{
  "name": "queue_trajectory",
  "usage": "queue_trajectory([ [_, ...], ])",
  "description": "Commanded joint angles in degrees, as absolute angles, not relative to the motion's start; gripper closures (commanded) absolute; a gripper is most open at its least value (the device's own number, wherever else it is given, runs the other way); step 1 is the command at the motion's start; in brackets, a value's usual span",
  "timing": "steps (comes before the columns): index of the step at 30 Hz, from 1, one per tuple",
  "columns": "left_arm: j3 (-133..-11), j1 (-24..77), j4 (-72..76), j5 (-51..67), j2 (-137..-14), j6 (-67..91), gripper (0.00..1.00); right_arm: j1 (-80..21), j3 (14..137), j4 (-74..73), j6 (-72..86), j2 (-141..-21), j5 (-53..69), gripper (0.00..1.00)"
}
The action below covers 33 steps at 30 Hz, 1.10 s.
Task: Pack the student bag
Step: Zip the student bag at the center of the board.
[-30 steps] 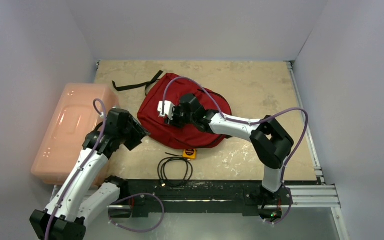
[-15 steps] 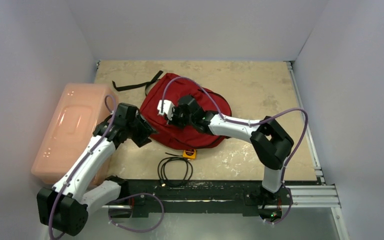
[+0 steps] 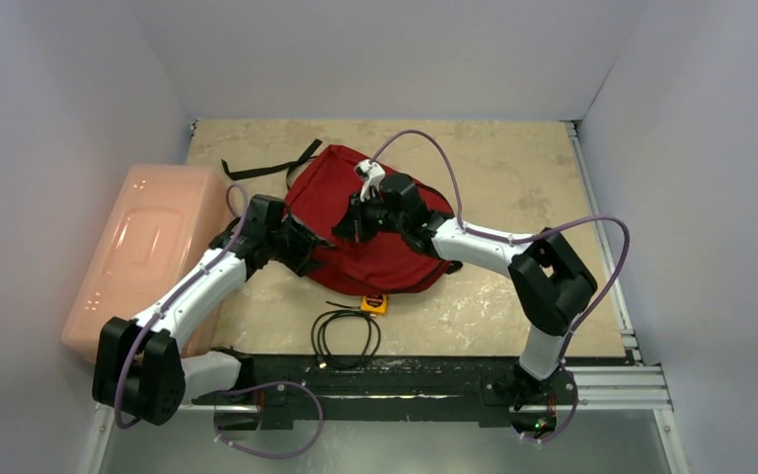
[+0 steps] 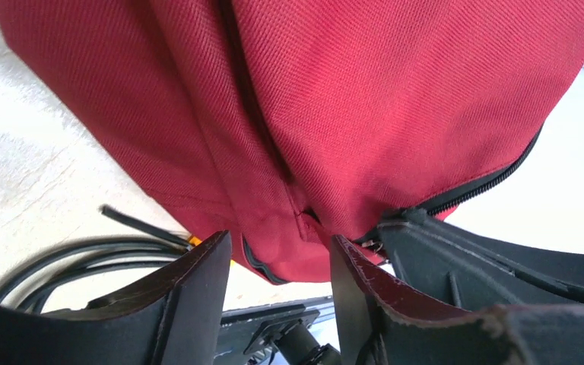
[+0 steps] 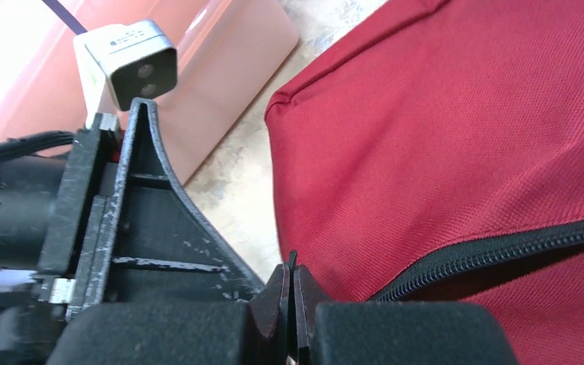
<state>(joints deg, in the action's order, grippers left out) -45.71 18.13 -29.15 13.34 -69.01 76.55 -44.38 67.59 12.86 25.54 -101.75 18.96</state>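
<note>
Pale grey walls on three sides, with a mottled beige bench (image 3: 513, 168) between them.

At the left pincer (image 4: 280, 242), fingers (image 4: 198, 296) set moderately apart, empty above the left edge of the student bag (image 3: 385, 265). Red fabric lies beyond the fingertips in the wrist view.

At the right pincer (image 5: 290, 285), closed tight, tips pressed flat together just beside the end of the black zipper (image 5: 502, 247). Cannot tell whether a pull tab or a fold of cloth sits between them. Seen from above, over the bag's left half, with the left pincer just beside it at the bag's left edge.

On the bench: pale pink box (image 3: 143, 242) along the left side, coiled black cable (image 3: 345, 336) near the front edge, small yellow object (image 3: 376, 303) just beside the bag's near edge.

Student bag flat on the bench, a little left of centre. Long axis from far to near, leaning slightly rightward toward the arms. Narrower end toward the back wall, with a black strap (image 3: 262, 166) trailing off to the left. Broad end toward the arm bases.
</note>
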Motion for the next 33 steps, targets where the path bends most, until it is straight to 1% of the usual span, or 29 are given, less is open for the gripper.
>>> queue_trajectory([
  [1,-43.4,18.8,-19.1,14.9,-70.9,78.1,0.49,-44.1,67.8,18.5,37.9,-102.7,24.3,1.0],
  [6,-40.4,19.7,-12.9,17.2,-70.9,78.3,0.47,-44.0,67.6,19.1,39.4,-102.5,24.8,1.0],
  [15,-26.1,19.2,3.9,13.6,-63.3,87.4,0.48,-43.8,67.8,16.8,36.4,-99.7,22.2,1.0],
  [20,-24.3,18.5,5.9,12.3,-60.5,87.9,0.39,-43.6,67.0,17.2,36.4,-99.2,21.5,1.0],
  [22,-24.6,18.5,5.8,11.6,-59.7,87.6,0.33,-43.6,66.8,17.5,36.6,-99.3,21.6,1.0],
  [28,-24.2,18.4,8.6,7.9,-60.0,87.9,0.27,-43.5,67.4,18.0,37.1,-99.1,21.8,1.0],
  [30,-24.3,18.3,12.9,8.7,-62.6,88.6,0.29,-43.5,67.5,18.0,37.5,-99.1,21.9,1.0],
  [31,-24.9,18.3,14.2,9.3,-64.1,88.9,0.32,-43.6,67.6,18.1,37.6,-99.1,22.0,1.0],
  [33,-25.7,18.3,17.0,10.7,-67.6,89.7,0.42,-43.5,67.6,18.3,38.0,-99.2,21.9,1.0],
])
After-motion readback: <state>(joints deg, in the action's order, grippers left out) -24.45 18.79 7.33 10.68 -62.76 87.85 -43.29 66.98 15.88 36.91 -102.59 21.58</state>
